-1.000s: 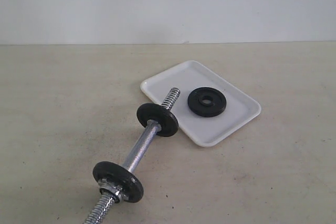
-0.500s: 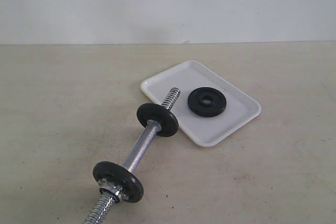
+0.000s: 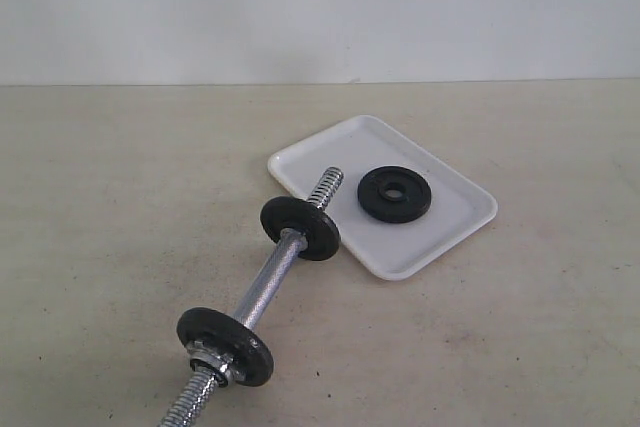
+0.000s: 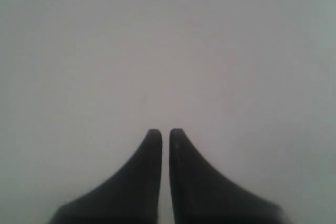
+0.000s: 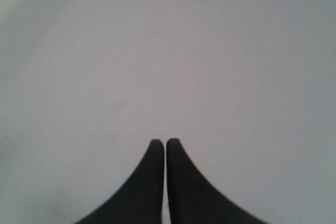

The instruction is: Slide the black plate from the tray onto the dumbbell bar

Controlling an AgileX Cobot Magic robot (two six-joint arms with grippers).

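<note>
In the exterior view you see the dumbbell bar at the lower left and, right of centre, the black plate lying flat on the tray. Only the wrist views show you the left gripper and the right gripper, both clenched, grasping nothing.

Matt black plate, glossy white plastic tray, shiny knurled metal bar

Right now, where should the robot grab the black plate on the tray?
By its thick outer rim, from straight above. The plate lies flat on the tray with its hole facing up, so two opposite sides of the rim are free to pinch. Keep clear of the bar, whose threaded end sits close beside it.
</note>
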